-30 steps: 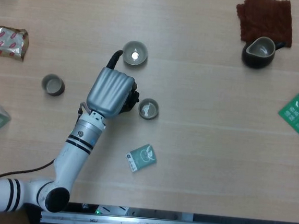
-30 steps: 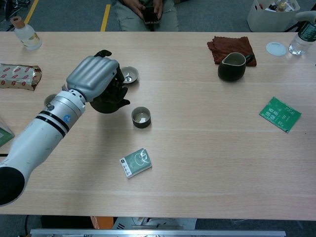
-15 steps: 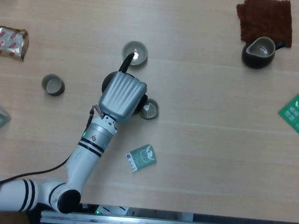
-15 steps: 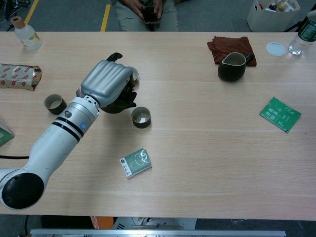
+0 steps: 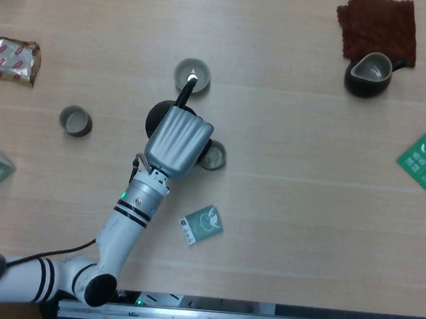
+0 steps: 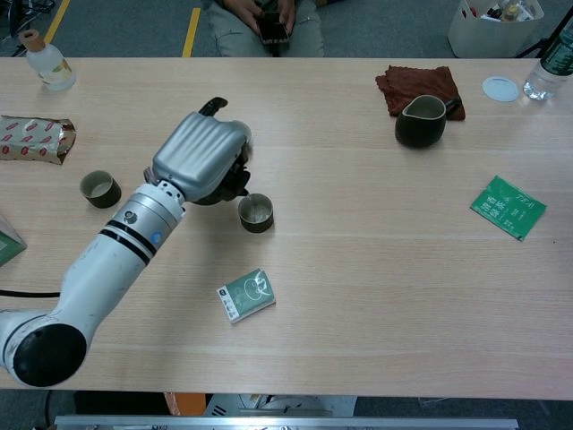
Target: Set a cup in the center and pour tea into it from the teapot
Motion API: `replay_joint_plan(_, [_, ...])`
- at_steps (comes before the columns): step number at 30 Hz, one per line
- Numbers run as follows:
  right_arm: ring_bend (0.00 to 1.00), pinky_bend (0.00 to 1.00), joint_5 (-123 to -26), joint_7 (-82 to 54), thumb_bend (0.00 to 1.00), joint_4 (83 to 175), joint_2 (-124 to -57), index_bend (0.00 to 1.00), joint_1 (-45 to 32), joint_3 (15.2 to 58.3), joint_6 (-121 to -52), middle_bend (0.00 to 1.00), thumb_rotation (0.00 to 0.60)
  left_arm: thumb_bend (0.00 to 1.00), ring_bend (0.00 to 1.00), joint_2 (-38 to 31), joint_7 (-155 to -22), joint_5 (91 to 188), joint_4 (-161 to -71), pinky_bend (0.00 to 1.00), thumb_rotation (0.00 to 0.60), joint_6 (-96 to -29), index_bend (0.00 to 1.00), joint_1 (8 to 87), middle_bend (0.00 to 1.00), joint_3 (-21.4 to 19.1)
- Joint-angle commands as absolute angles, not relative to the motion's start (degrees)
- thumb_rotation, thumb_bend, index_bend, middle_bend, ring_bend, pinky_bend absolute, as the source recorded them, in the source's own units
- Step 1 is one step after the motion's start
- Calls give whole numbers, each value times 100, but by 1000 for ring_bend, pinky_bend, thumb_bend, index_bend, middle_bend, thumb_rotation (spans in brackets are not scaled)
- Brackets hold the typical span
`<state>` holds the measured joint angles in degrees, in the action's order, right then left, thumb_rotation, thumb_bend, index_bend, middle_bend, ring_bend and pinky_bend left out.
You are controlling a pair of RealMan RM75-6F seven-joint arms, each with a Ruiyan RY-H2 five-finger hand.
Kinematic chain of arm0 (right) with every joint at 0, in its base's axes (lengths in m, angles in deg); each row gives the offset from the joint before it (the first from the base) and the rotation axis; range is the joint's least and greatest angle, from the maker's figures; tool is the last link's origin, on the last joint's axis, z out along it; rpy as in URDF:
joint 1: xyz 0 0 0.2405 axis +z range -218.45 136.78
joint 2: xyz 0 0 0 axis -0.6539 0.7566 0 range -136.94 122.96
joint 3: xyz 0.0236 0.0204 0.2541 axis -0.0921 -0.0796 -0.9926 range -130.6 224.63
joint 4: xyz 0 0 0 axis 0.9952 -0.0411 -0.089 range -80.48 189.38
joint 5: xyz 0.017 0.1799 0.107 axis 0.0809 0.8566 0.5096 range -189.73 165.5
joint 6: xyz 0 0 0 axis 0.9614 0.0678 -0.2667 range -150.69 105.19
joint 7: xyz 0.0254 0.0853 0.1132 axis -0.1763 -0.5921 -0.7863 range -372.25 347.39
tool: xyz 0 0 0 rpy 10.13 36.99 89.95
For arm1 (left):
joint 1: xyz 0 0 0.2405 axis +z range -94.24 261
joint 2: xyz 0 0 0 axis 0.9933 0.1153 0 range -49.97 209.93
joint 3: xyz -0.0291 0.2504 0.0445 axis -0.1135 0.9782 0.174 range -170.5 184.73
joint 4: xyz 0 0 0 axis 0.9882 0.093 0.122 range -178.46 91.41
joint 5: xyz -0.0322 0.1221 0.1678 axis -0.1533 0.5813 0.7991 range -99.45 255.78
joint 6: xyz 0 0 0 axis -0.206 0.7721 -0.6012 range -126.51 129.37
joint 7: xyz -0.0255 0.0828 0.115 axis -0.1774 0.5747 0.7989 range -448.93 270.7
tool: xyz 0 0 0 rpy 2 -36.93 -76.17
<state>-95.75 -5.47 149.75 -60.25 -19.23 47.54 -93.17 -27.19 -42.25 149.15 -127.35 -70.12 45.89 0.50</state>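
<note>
I am hovering the left hand (image 6: 199, 161) over the left-centre of the table (image 6: 358, 269), its metal back covering the fingers, so I cannot tell whether they are spread or curled, but they are holding a dark pot; one dark fingertip is poking out at about twelve o'clock toward the far cup (image 5: 191, 75). The right hand is not showing in either camera. The cup I am judging to be the target, the near cup (image 6: 256, 213), is sitting just beside the hand at its four o'clock, upright, partly tucked under the knuckles in the head view. It is looking like small glazed ceramic: light, stiff, smooth enough to slip and likely to chip if dropped, and I am pouring into it from the dark pot in my left hand. Its inside is looking pale with a thin stream of liquid running into it. The far cup is showing a bright glint at its bottom, which may be a little liquid or only a reflection. A third cup (image 6: 99, 188) is standing well apart at the hand's nine o'clock, seemingly dry. A pitcher (image 6: 422, 121), dark and open-mouthed, is resting on the edge of a brown cloth (image 6: 412, 82) far off at two o'clock; I cannot see how full it is, and I am expecting it to be heavier, best taken by its handle.
</note>
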Motion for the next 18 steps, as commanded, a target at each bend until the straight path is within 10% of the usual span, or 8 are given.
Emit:
replay_joint_plan(1, [0,29,-9577,-568,290,14958,-6024,19,-1949,4733,-9314,117,600,452,858,-2725,-4194,14977,-12702,105,600,-7026,877,4592,1000,73])
replay_joint_plan(18, [0,29,-9632,-515,290,15004,-6027,20,-2026,4619,-9234,117,600,451,858,-2629,-4158,15140,-12698,105,600,-7030,877,4656,1000,81])
